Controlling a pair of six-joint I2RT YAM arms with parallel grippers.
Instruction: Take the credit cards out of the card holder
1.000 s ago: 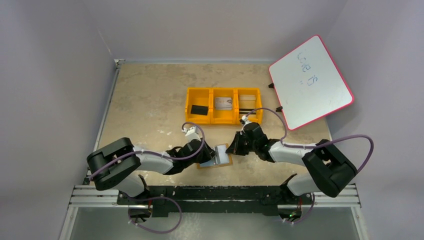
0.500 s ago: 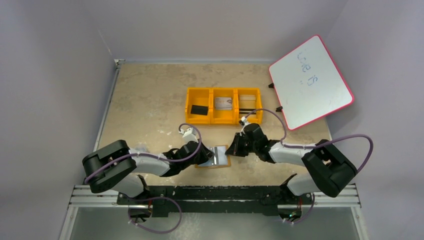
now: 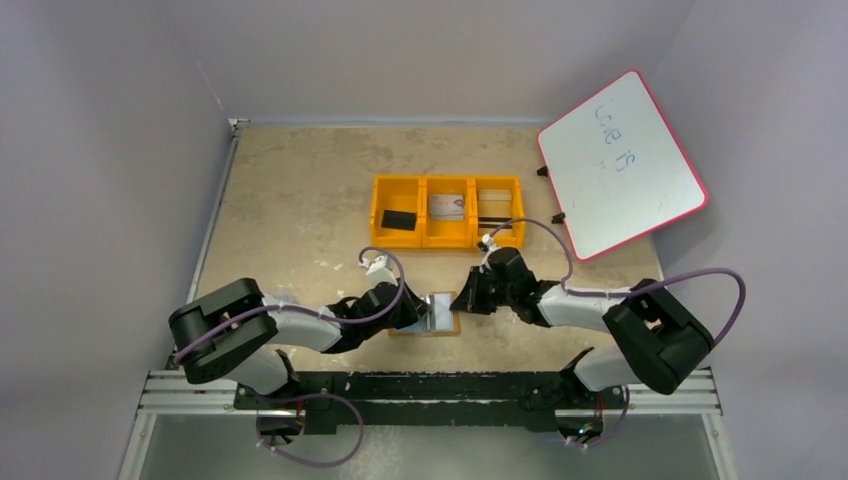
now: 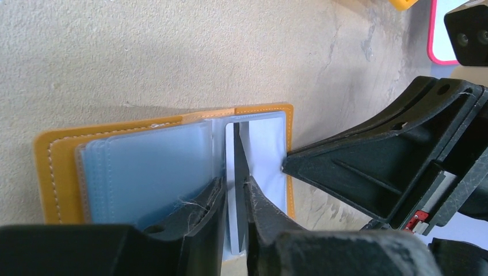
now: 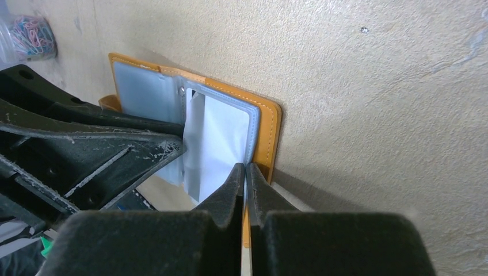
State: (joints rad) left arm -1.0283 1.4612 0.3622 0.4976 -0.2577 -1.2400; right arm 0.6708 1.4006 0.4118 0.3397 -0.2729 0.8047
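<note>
Gripping card holder [image 5: 267, 127], right end effector [image 5: 246, 171]; left end effector [image 4: 233, 185], seemingly card [image 4: 230, 150].

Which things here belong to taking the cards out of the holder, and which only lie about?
Job: card holder, credit card pinched by the left gripper, right gripper clamping the holder's edge, orange tray with loose cards.
Lying about: whiteboard, black block, paper-clip bag.

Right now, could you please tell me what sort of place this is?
Likely a robot lab test cell: plain grey walls around a table, a metal mounting rail, a propped whiteboard.
</note>
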